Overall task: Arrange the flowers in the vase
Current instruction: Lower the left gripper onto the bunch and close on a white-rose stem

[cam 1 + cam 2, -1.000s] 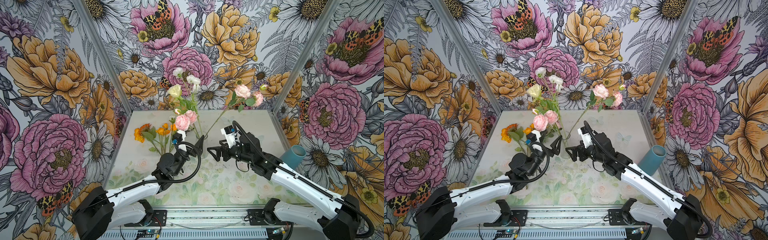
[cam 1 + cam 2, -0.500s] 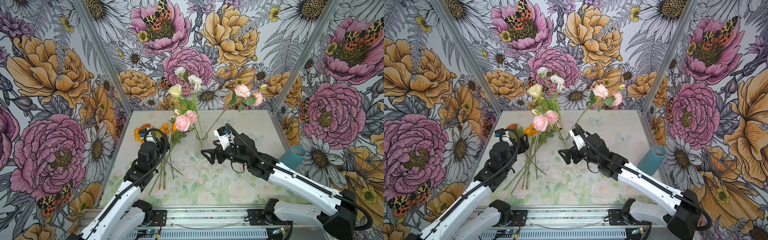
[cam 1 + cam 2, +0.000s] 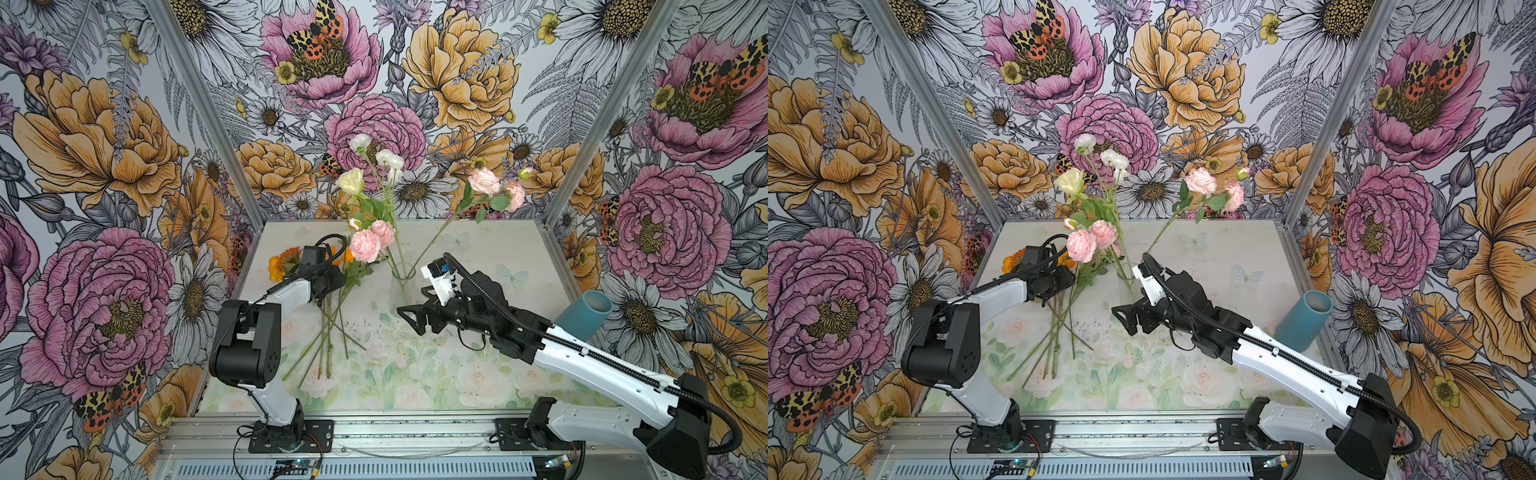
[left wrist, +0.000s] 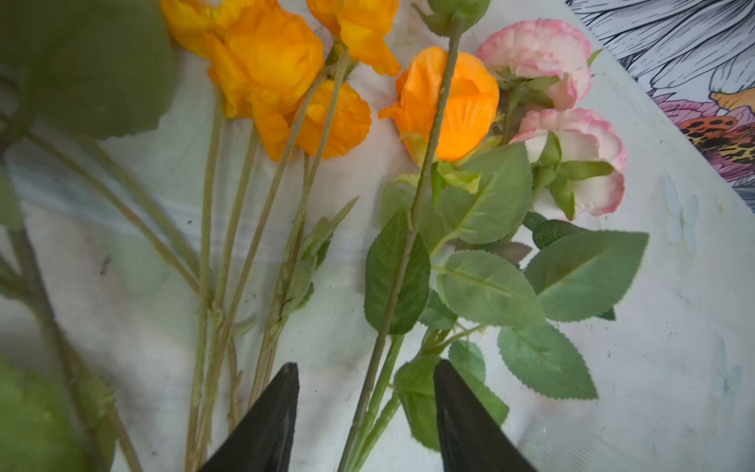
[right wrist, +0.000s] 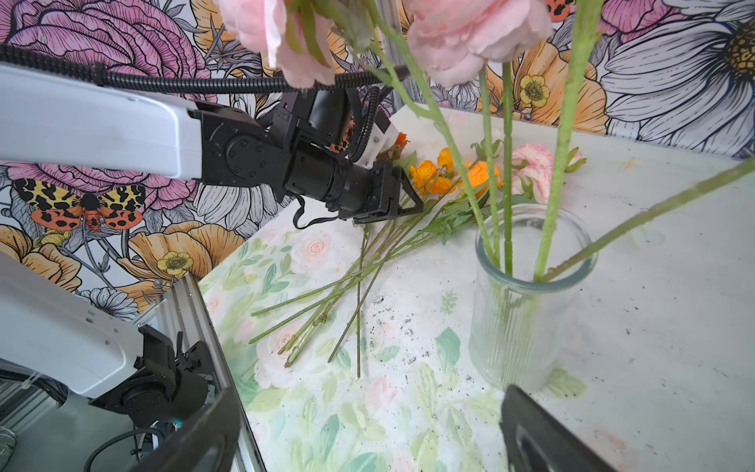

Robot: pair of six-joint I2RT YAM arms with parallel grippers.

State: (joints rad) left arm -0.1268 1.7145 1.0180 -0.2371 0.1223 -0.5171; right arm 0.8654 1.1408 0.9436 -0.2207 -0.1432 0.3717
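**Reaching Low for the Loose Stems as the Vase Fills**

The left claw (image 4: 365, 367) hangs low over the table (image 3: 478, 374) with its jaws part-way apart. It straddles a thin stem (image 4: 402, 261) and the leafier green stems beside it. As far as the wrist view shows, nothing is pinched yet. The low approach appears chosen to take a stem below its leaves, where it runs bare and stiff.

Just beyond the claw's tips lie the orange blooms (image 4: 265, 69) and two pink-edged blooms (image 4: 572, 163), their heads pointing away from it. These loose flowers (image 3: 328, 332) lie flat on the table, cut ends fanned toward the robot's side. They are to the left of the glass vase (image 3: 401, 286), near it but apart.

The vase stands upright near the middle of the table. The standing flowers (image 3: 365, 245) inside it lean out against the rim, which props them up.

The right claw (image 3: 415, 318) hovers wide and empty just in front of the vase, probably placed to steady the glass. A teal tube (image 3: 582, 320) stands at the table's right edge, well apart.
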